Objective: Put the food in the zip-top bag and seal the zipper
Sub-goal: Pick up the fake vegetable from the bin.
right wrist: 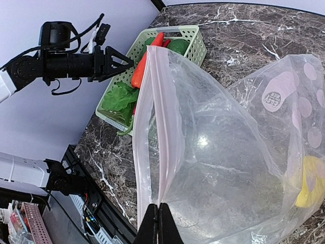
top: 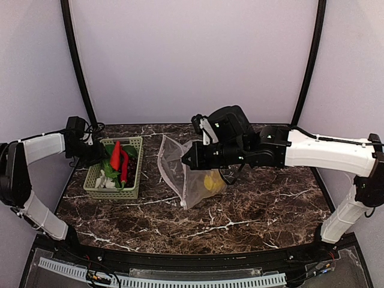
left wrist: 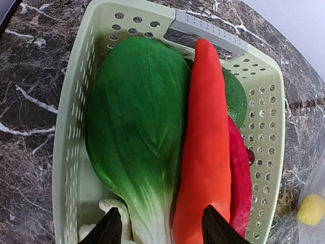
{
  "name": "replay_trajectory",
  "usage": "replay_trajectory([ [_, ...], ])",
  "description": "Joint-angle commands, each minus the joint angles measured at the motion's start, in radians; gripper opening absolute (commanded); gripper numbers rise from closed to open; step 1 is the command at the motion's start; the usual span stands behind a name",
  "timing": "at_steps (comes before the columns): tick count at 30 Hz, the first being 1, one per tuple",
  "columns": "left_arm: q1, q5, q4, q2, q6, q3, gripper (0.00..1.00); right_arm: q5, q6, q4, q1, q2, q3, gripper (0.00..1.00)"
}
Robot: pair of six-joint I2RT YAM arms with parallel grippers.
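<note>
Currently right jaws pinch zip-top bag (right wrist: 213,152) rim, fully closed; left jaws, half-open, straddle red chili (left wrist: 208,142) and leafy vegetable (left wrist: 137,117) — closing may grab both, jamming bag mouth.

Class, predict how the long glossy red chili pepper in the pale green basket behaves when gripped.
The long red chili pepper looks smooth and tapered, so probably slippery. Lying against the green leafy vegetable, it may roll if nudged. Likely stiff: no sagging.

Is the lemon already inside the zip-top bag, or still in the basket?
Inside: the lemon shows yellow through the clear plastic of the zip-top bag, well apart from the basket.
</note>
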Motion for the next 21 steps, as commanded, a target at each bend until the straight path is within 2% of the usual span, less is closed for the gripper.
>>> replay_trajectory([
  [1, 0.012, -0.032, 0.026, 0.067, 0.036, 0.063, 0.54, -0.014, 0.004, 0.041, -0.01, -0.01, -0.01, 0.0],
  [14, 0.014, -0.048, 0.007, 0.313, 0.071, 0.239, 0.58, -0.012, 0.013, 0.045, -0.022, -0.014, -0.024, 0.0],
  [21, 0.014, -0.025, 0.012, 0.368, 0.072, 0.259, 0.66, -0.023, 0.013, 0.046, -0.033, -0.002, -0.013, 0.0],
])
